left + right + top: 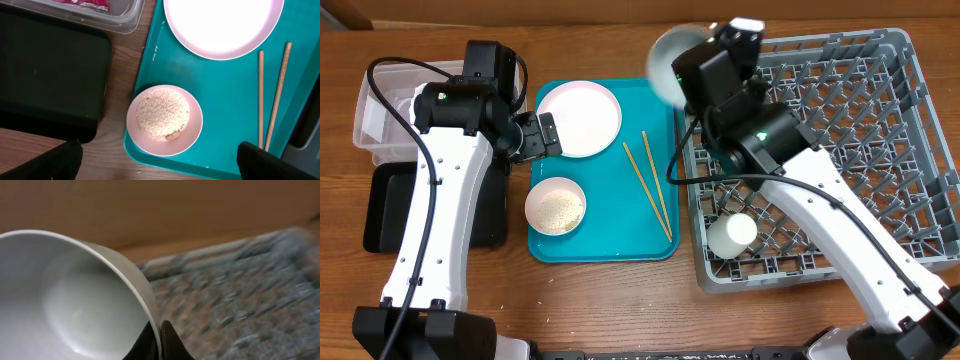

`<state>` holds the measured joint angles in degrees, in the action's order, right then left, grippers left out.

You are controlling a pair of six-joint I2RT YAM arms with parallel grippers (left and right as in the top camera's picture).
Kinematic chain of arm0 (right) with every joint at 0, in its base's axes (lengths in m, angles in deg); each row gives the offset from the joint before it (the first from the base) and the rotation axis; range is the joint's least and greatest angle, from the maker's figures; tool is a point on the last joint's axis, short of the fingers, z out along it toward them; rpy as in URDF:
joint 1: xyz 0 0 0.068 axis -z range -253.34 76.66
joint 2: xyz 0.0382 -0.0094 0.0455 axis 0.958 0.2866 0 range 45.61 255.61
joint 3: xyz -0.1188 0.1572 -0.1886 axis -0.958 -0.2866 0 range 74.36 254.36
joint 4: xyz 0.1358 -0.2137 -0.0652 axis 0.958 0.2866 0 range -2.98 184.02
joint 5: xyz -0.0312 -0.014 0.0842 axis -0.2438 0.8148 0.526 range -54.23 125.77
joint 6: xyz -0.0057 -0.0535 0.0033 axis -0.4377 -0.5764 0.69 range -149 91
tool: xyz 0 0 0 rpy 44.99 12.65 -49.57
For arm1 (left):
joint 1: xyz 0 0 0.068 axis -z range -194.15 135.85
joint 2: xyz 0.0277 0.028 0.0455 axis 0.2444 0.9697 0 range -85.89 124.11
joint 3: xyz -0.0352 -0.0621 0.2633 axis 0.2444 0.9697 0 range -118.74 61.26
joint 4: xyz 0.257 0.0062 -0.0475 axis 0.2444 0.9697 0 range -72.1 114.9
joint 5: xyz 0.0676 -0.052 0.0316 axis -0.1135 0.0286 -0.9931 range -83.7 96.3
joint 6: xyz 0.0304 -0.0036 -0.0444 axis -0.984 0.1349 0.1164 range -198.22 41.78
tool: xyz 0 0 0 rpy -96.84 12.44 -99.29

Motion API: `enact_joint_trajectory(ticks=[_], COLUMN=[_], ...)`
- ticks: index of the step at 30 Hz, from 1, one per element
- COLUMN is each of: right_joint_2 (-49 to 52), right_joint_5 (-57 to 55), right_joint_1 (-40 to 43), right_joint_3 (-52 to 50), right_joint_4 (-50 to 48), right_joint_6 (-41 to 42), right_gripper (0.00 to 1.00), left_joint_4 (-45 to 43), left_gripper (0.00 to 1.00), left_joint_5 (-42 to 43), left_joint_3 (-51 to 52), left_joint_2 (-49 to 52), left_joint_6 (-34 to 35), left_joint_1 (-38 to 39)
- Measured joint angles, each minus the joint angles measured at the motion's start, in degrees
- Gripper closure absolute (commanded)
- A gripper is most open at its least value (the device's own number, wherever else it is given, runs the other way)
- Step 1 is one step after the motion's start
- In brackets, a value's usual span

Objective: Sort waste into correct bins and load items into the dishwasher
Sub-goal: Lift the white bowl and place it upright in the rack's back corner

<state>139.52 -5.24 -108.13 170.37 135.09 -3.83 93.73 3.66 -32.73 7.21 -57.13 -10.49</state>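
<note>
Overhead view: right gripper (159, 341) is clenched on the rim of the grey bowl (668, 62), one finger inside the wall and one outside. The bowl is tipped on its side and blurred at upper centre of frame, just beside the upper left corner of the dish rack (880, 120). A rim pinch makes sense: the bowl looks too wide to span, and holding it tilted should let it go down on edge between the pegs. Right wrist view confirms the pinch, but the rack behind is blurred, so I cannot tell which slot it is aimed at. White cup (732, 232) sits in the lower left part of the rack. Left gripper (550, 135) is released, fingers spread wide at both lower corners of the left wrist view, holding nothing, hovering at the left edge of the teal tray (610, 245). Right under it is the pink bowl (164, 120) with rice grains (162, 114) heaped inside, plus a small brownish bit I can't identify. The wide spread is probably a setup to take that bowl so the grains get dumped before racking. Plate (222, 25) lies at the tray's top and chopsticks (272, 95) lie in a narrow V on its right side, neither loaded yet. Black tray (50, 75) and clear tub (125, 20) sit on the table (620, 310) left of the teal tray, on the left arm's side. Red wrapper (92, 4) is in the tub.
</note>
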Motion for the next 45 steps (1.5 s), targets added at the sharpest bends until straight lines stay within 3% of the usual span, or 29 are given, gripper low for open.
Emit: enact_joint_trajectory(ticks=[12, 18, 28, 43, 44, 45], right_joint_2=[15.3, 21.8, 27.8, 28.0, 28.1, 28.1], right_joint_5=[-27.7, -33.3, -34.1, -33.0, -32.9, -32.5], right_joint_1=[3.4, 5.4, 5.3, 1.7, 1.5, 1.4], right_joint_3=[-0.1, -0.1, -0.2, -0.2, -0.2, -0.2], right_joint_4=[-20.7, -22.9, -21.2, -17.9, -17.8, -17.7], right_joint_6=[-32.1, -42.8, -46.2, -44.2, -44.2, -44.0], right_gripper=[0.96, 0.96, 0.96, 0.95, 0.90, 0.66], left_joint_4=[0.0, 0.0, 0.0, 0.0, 0.0, 0.0], left_gripper=[0.00, 0.00, 0.00, 0.00, 0.00, 0.00], left_joint_5=[0.0, 0.0, 0.0, 0.0, 0.0, 0.0], left_joint_3=[0.0, 0.0, 0.0, 0.0, 0.0, 0.0], left_joint_2=[0.0, 0.0, 0.0, 0.0, 0.0, 0.0], left_joint_6=[0.0, 0.0, 0.0, 0.0, 0.0, 0.0], left_joint_1=[0.0, 0.0, 0.0, 0.0, 0.0, 0.0])
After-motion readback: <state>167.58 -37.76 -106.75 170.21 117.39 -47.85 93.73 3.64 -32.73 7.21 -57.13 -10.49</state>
